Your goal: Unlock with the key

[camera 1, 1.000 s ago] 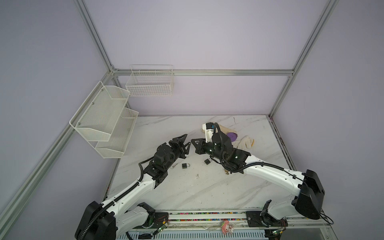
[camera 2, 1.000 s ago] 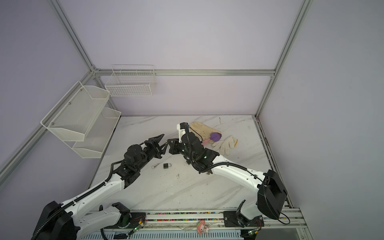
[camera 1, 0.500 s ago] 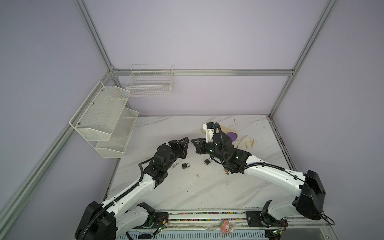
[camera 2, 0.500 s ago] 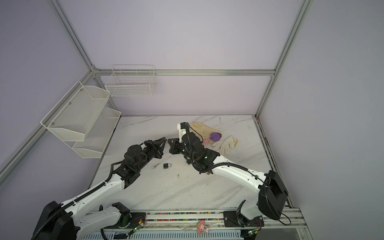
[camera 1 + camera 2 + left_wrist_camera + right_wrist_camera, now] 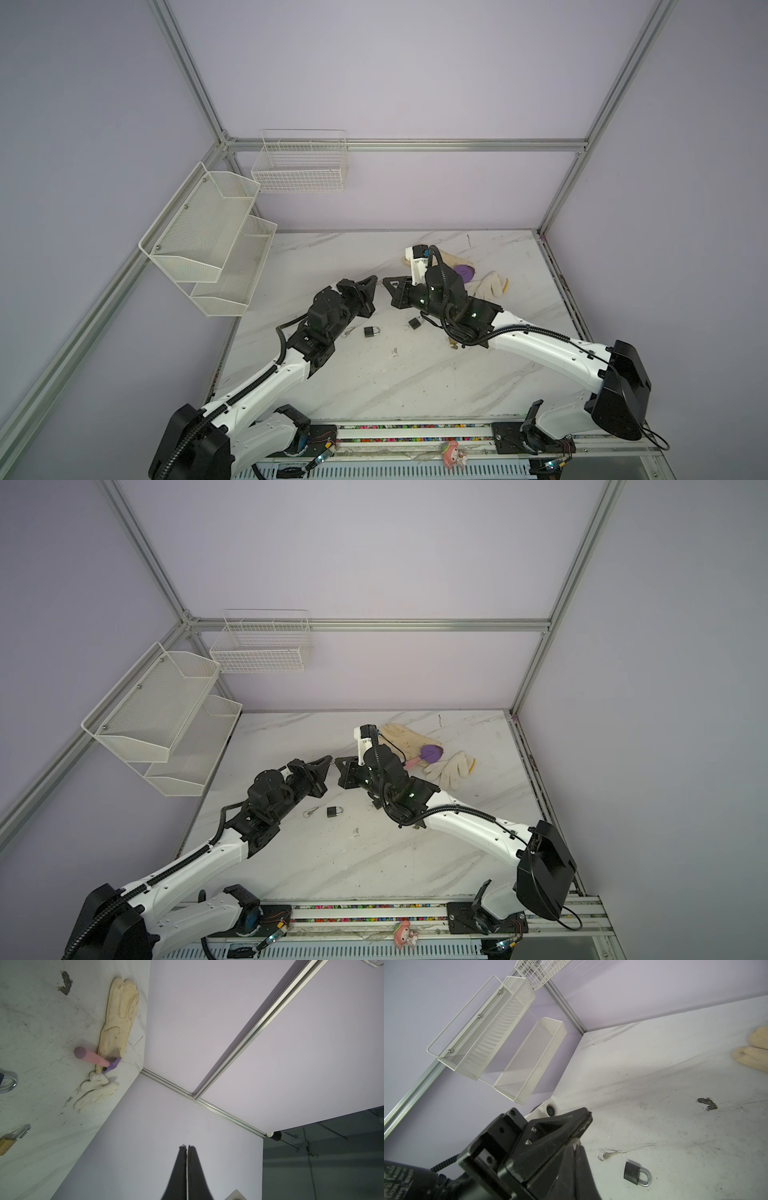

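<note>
Both arms are stretched low over the counter point(image 5: 415, 386) toward mid-scene, wrists bent so the claws point at each other. The left claw point(image 5: 371, 281) and right claw point(image 5: 387, 282) are held above the counter, tips almost meeting; contact can't be told. Both are clenched, and nothing is seen gripped. In the left wrist view the left claw's jaws are pressed together against the wall background.

The key point(image 5: 349, 331) is laid flat on the counter, just left of the black padlock point(image 5: 372, 331), beside the left arm's wrist and apart from both claws. Its ring and the padlock's silver shackle are made out best in the right wrist view.

A second black padlock point(image 5: 414, 323) is shown under the right forearm in a top view, and partly at the edge of the left wrist view. A brass padlock point(image 5: 8, 1141) is shown clearly only in the left wrist view. The yellow glove point(image 5: 401, 735), white glove point(image 5: 451, 766) and purple-headed tool point(image 5: 430, 753) are seen far right, the yellow glove largely hidden by the right arm in a top view.
</note>
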`<state>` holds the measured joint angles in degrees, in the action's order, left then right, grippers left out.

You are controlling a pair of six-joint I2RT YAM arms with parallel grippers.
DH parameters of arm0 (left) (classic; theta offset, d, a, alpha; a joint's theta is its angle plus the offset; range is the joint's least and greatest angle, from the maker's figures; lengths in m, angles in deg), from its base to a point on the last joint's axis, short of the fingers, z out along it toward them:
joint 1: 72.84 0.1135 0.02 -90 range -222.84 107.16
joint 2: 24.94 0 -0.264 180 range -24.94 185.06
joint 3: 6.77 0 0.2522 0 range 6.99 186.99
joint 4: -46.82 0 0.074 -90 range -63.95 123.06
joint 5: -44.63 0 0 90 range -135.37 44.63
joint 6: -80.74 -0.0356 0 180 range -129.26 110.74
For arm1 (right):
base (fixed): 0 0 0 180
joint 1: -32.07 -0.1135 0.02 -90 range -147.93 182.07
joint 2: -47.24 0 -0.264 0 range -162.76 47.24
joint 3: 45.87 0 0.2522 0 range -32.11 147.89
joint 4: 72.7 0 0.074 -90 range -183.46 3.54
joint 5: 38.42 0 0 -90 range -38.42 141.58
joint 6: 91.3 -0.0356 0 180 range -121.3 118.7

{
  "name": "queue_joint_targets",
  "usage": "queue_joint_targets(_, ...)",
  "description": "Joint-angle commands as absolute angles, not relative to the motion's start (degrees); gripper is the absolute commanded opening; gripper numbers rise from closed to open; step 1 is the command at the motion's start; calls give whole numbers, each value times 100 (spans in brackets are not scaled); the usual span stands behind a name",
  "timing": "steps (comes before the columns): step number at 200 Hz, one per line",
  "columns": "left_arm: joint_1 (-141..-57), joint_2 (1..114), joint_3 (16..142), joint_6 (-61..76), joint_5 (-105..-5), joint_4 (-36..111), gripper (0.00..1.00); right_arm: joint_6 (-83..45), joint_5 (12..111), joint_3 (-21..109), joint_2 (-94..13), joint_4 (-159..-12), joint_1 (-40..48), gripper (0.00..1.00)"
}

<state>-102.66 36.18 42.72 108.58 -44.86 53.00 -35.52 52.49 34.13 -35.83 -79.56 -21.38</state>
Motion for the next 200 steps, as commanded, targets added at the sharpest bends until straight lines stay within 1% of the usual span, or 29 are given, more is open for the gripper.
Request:
queue_joint_targets(1,-10293,3447,4252,10479,-4371,5303,0,-3496,5216,3402,-3321,-7831,-2181,5)
queue_joint_targets(21,-10297,3421,4352,10122,-4305,5239,0,-3584,5215,3398,-3189,-7946,-2165,24)
queue_joint_targets(33,-10290,3412,4435,9801,-4253,5209,0,-3576,5237,3387,-3175,-8031,-2161,33)
queue_joint_targets(40,-10290,3412,4504,9564,-4226,5153,0,-3581,5265,3389,-2970,-8092,-2147,39)
queue_joint_targets(63,-10281,3421,4853,8554,-4339,4825,0,-3701,5721,3328,-2760,-8276,-1875,47)
queue_joint_targets(93,-10283,3429,5383,6927,-4554,4313,0,-4202,7076,3052,-2502,-8224,-980,51)
queue_joint_targets(109,-10279,3468,5760,5955,-4640,3799,0,-4278,7624,2944,-2406,-8250,-650,54)
queue_joint_targets(125,-10275,3541,5990,5026,-4896,3694,0,-4281,8206,2773,-2329,-8154,-379,55)
queue_joint_targets(148,-10279,3669,6078,3902,-5391,3901,0,-4449,8812,2599,-2336,-7806,-266,57)
queue_joint_targets(160,-10277,3725,6032,3558,-5660,4161,0,-4566,9141,2528,-2387,-7430,-265,58)
queue_joint_targets(171,-10281,3767,5939,3452,-5848,4540,0,-4859,9433,2346,-2427,-6788,-263,58)
queue_joint_targets(188,-10277,3821,5777,3389,-6094,5231,0,-5431,9664,2008,-2473,-5689,-265,58)
queue_joint_targets(200,-10281,3859,5745,3357,-6194,5455,0,-5666,9753,1865,-2535,-5135,-265,58)
